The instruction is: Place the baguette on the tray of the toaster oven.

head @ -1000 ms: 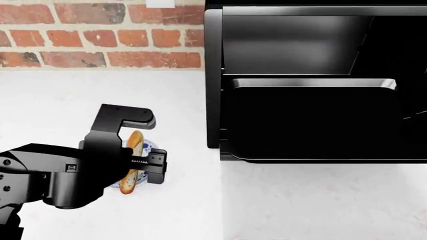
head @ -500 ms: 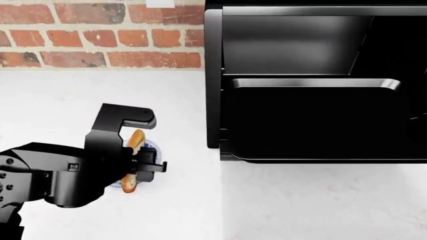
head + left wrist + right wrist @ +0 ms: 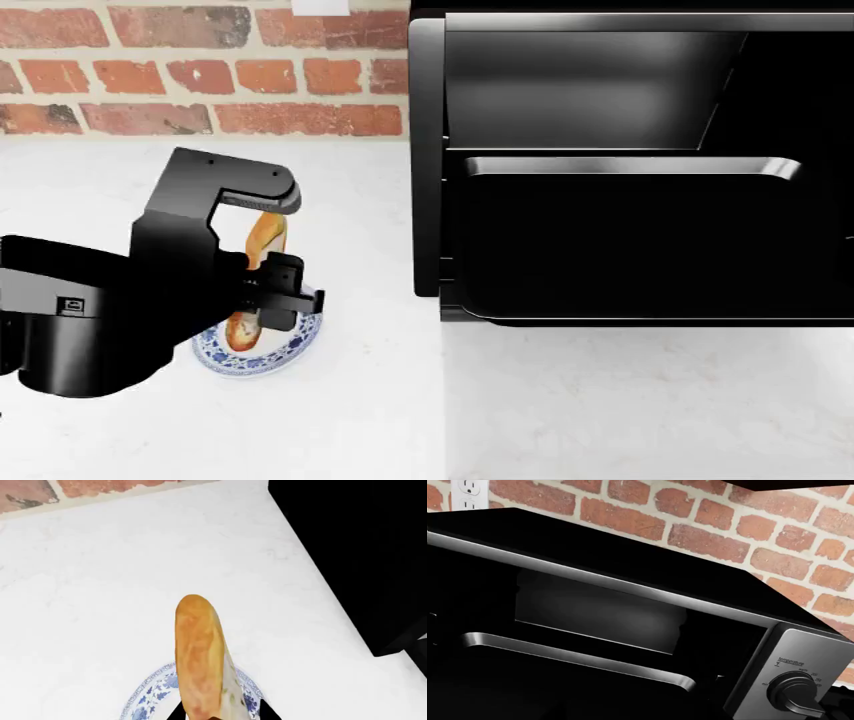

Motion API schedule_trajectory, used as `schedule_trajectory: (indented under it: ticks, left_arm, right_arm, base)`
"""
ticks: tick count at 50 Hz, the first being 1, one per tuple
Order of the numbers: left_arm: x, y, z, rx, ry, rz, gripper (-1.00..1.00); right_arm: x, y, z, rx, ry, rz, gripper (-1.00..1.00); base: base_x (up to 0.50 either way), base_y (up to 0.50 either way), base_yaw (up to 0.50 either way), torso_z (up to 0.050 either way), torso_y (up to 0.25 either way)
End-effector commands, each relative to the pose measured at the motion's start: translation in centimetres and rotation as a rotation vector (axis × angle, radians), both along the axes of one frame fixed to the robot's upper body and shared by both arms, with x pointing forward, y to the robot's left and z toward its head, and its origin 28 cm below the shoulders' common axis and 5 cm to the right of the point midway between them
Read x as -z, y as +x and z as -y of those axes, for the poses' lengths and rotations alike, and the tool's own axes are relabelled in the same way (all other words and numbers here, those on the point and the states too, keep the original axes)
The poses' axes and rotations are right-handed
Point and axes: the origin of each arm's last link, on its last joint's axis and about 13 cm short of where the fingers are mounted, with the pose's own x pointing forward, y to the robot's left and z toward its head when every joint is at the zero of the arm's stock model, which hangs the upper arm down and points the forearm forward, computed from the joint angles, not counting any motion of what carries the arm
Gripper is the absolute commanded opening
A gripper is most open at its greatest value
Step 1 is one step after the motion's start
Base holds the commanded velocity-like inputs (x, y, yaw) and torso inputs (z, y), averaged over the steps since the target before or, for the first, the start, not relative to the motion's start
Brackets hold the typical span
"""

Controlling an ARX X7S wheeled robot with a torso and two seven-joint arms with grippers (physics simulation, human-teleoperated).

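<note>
Golden crust is filling the near part of my left wrist view: the baguette (image 3: pixel 200 665) is sitting clamped between my left jaws, whose dark tips are just showing at either side of its near end. From the head view my left gripper (image 3: pixel 263 268) is carrying the loaf clear above the blue-and-white plate (image 3: pixel 274 355), which is resting on the white tabletop (image 3: pixel 574 420) directly below it. The loaf's long axis is running away from me, toward the brick wall (image 3: pixel 200 70), roughly in line with the jaws' reach.

Further out and off to my right, the tray (image 3: pixel 641 245) is jutting forward out of the toaster oven (image 3: pixel 427 150), its bright back rim catching light. So I am judging the coming move as a sideways carry to the right, with the loaf's length lying across the direction of travel; the left arm is clearly the nearer one and is already doing the holding. The tray's near left corner is the edge I am watching for a snag.

My right gripper is not showing anywhere; its wrist camera is looking only at the oven front and a temperature knob (image 3: pixel 794 695).
</note>
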Motion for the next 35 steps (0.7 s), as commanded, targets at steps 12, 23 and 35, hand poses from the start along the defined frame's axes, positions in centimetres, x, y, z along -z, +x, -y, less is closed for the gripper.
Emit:
schedule_trajectory:
  ticks: [12,23,35]
  left_arm:
    - [-5.9,-5.0,-0.8,0.331,-0.051,0.16,-1.0]
    - [-8.3,-7.3,-0.6,0.446,-0.028,0.235,-1.0]
    - [-10.7,-8.7,0.9,0.525,-0.097,0.221,-1.0]
  right_arm:
    - [-1.4,-1.0,0.7,0.029,0.016,0.022,1.0]
    - [-1.4,-1.4,0.8,0.046,0.001,0.024,1.0]
    - [-1.4,-2.0,1.0,0.05,0.011,0.026,1.0]
  base:
    - [0.0,0.0,0.0,0.0,0.0]
    - [0.0,0.0,0.0,0.0,0.0]
    - [0.0,0.0,0.0,0.0,0.0]
